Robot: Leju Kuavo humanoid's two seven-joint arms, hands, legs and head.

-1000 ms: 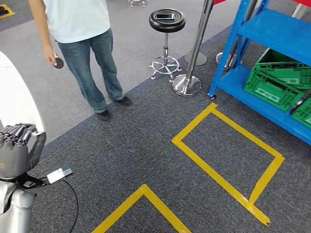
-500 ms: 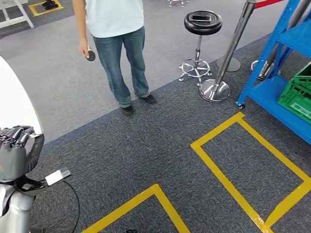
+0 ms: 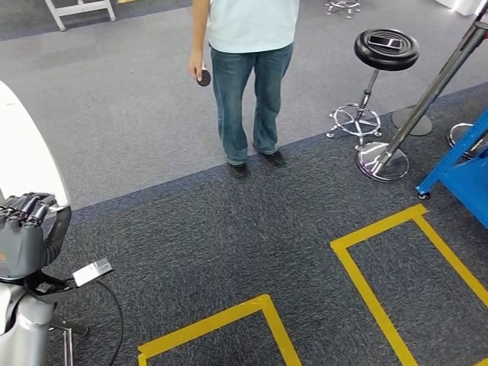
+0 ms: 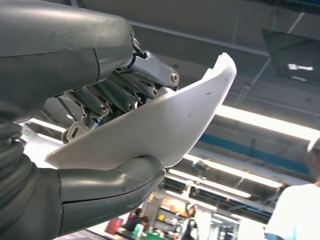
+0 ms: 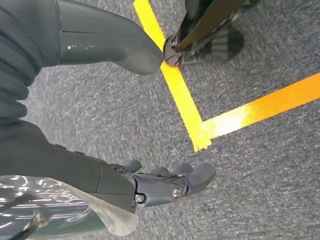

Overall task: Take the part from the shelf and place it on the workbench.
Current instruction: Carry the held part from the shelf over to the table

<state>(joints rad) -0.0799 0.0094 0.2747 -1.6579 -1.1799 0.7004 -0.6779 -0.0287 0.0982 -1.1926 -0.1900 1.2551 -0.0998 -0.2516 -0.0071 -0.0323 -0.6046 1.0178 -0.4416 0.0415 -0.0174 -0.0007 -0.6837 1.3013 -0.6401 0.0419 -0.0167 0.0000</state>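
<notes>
curved white part [image 4: 158, 125], thin pointed edge, smooth

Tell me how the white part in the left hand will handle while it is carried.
The white part looks thin and curved, so probably light, slightly flexible. Its smooth surface may slip; the left hand pinches it between thumb and fingers.

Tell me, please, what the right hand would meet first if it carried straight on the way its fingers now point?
Probably the dark grey carpet. In the right wrist view the right hand hangs empty, fingers extended low over the floor, with nothing between them and the carpet near the yellow tape. Depth is unclear, so this is a judgement.
</notes>
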